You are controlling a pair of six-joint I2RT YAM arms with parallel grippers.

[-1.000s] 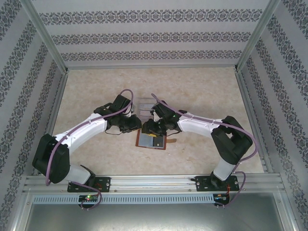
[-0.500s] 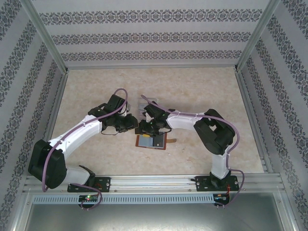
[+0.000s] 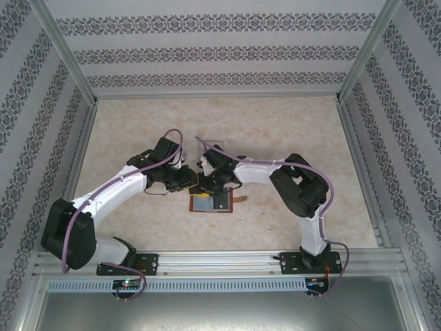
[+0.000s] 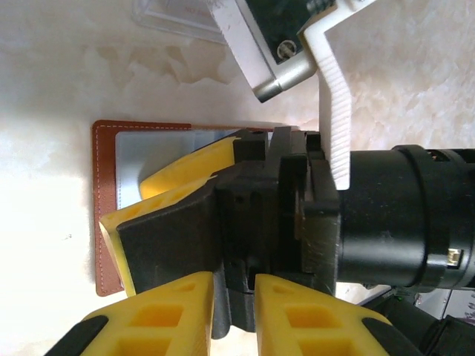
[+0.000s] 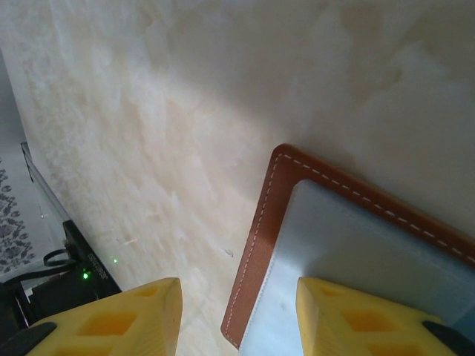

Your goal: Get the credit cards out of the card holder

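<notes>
Where both arms bend inward over the middle of the tabletop (image 3: 138, 124), the card holder (image 3: 213, 203) lies opened flat. Its reddish-brown leather edge frames a grey-blue inner lining, and its narrow tab sticks out to the right. The right gripper (image 5: 237, 284) hangs over the far left part of the holder with its yellow fingers (image 5: 349, 315) spread. In the right wrist view one finger is above the grey-blue lining and the other above bare tabletop. The stitched leather edge runs through the gap between them, and nothing is pinched. The left gripper (image 3: 196, 183) comes in from the left, just beside the right one and close to the holder's far edge. In the left wrist view its two yellow fingers stand near together with only a narrow dark gap, and I cannot tell whether they pinch anything. The right gripper's black body sits just in front of them, over the holder. A clear tray (image 3: 215, 147) rests on the tabletop just beyond both grippers, on the far side.
</notes>
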